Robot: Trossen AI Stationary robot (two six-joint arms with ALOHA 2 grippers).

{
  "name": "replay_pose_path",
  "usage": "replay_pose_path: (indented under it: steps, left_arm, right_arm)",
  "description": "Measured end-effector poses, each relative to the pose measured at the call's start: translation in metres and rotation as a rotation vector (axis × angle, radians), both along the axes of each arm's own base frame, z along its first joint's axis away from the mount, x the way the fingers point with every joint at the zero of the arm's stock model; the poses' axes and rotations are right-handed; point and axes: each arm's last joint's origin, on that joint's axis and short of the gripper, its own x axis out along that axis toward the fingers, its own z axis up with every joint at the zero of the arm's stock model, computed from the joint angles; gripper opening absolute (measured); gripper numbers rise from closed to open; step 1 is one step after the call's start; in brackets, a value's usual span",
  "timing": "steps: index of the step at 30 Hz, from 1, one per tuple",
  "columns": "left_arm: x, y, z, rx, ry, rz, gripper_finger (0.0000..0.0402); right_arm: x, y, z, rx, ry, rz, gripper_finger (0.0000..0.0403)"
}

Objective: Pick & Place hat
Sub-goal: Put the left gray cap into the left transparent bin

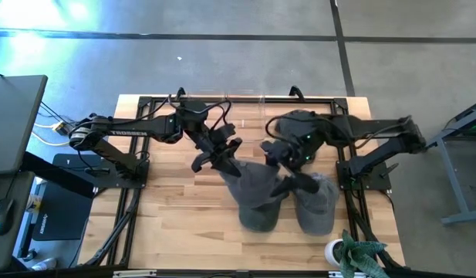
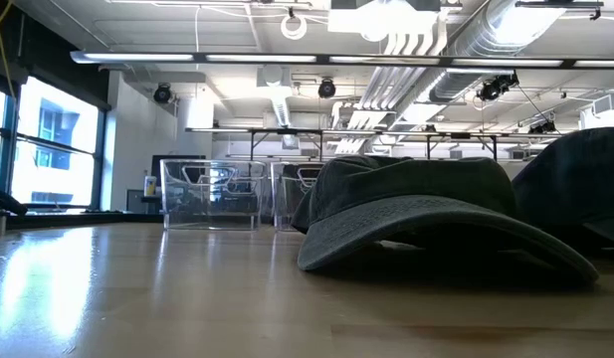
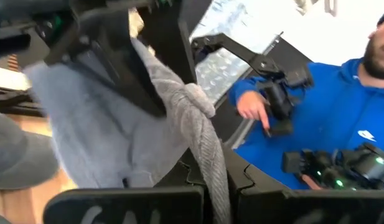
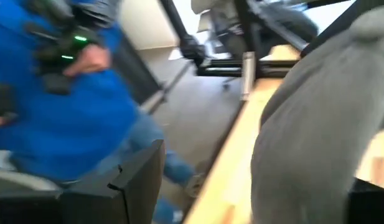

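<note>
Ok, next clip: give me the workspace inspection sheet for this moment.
Surface: wooden table, dark frame around it.
Job's things: four hats, grey and dark green, one of them held up off the table.
Clutter: clear bins at the far edge; a plant at the front right corner.
Claws: left claw shut on the raised hat's fabric; right claw over the hats, open.
Cables: wires left of the table.
Surroundings: concrete floor; a person in blue nearby.
</note>
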Motion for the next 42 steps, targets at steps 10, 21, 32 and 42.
replay_pose_path:
  steps: [10, 21, 32, 42]
  left_arm:
    - [-0.001, -0.001, 0.000, 0.000, 0.001, -0.031, 0.0001]
    - [0.000, 0.000, 0.000, 0.000, -0.004, 0.010, 0.0001]
    - [-0.002, -0.001, 0.009, -0.020, -0.071, -0.051, 0.0001]
    - [-0.004, -0.003, 0.011, -0.018, -0.085, -0.127, 0.0001]
  right_arm:
    - [-0.001, -0.008, 0.011, 0.048, -0.047, -0.096, 0.0252]
    - [0.032, -0.006, -0.005, 0.055, -0.067, -0.092, 0.0252]
    - [0.028, -0.010, 0.007, 0.205, -0.074, 0.095, 0.0103]
    - [0.029, -0.009, 0.012, 0.165, -0.178, 0.119, 0.0013]
